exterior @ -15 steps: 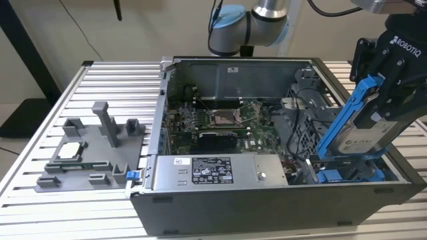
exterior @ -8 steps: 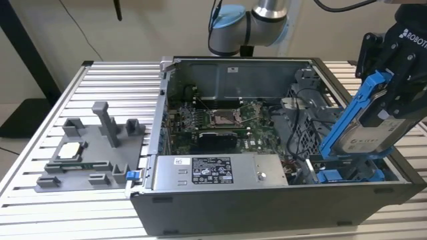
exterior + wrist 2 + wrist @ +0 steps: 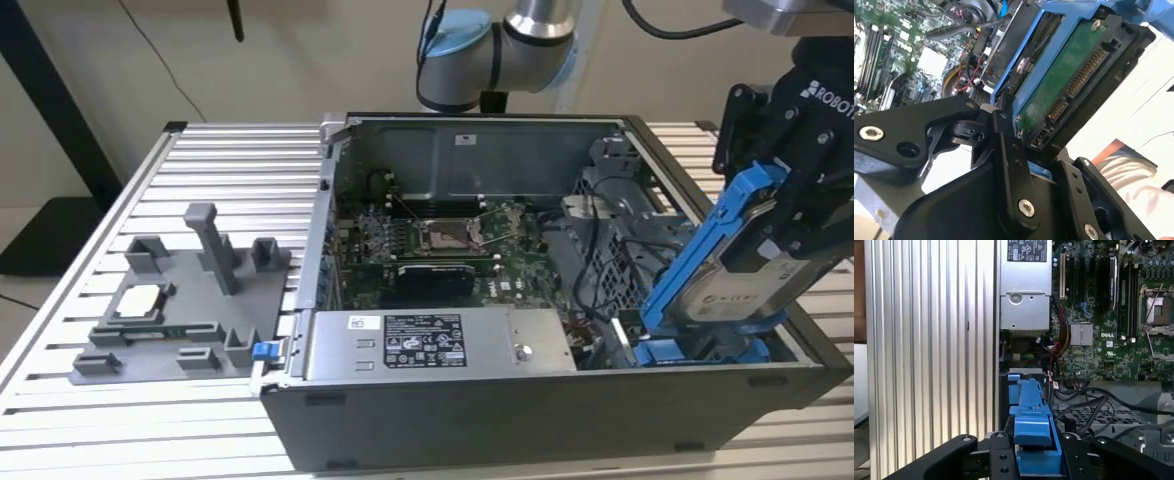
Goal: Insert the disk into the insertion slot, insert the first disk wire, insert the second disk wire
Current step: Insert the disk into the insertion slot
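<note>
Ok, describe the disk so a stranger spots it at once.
Find the open computer case. At its end on the exterior view's right, the claw holds the disk tilted. Unlike the grey power supply, it wears a bright blue frame.

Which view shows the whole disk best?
The exterior view: the disk shows nearly whole, tilted, with label and blue carrier. The second wrist view shows its green circuit side and connectors; the first wrist view, its blue carrier edge-on.

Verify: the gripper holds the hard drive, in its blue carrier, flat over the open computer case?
Not flat: the exterior view shows the hard drive steeply tilted. The gripper does hold it, in its blue carrier, over the open computer case.
</note>
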Robot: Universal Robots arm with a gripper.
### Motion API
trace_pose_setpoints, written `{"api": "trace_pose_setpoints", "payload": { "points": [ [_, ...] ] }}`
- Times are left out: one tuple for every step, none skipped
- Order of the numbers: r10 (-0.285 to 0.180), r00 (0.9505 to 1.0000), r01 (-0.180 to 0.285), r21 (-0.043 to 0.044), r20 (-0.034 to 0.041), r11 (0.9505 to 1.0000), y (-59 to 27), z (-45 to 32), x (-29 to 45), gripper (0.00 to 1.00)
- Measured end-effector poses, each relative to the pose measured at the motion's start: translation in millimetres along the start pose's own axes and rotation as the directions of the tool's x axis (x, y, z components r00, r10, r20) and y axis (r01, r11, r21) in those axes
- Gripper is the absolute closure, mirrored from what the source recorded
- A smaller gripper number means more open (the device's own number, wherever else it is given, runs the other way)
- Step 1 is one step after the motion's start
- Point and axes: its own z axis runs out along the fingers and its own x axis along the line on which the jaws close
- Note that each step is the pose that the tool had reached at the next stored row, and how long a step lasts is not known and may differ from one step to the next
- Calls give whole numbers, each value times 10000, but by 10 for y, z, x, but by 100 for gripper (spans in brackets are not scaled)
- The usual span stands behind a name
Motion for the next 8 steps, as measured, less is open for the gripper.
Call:
{"api": "trace_pose_setpoints", "payload": {
  "points": [
    [-2,10000,2,0,11,10000,7,15,-3,100],
    [-2,10000,2,0,16,10000,15,30,-11,100],
    [-2,10000,2,0,18,10000,22,46,-22,100],
    [-2,10000,2,0,22,10000,28,62,-35,100],
    [-2,10000,2,-1,26,10000,28,78,-53,100],
    [-3,10000,3,-1,32,10000,28,92,-76,100],
    [-4,10000,4,-1,36,10000,28,105,-98,100],
    [-3,10000,3,-1,47,10000,28,122,-114,100]
  ]
}}
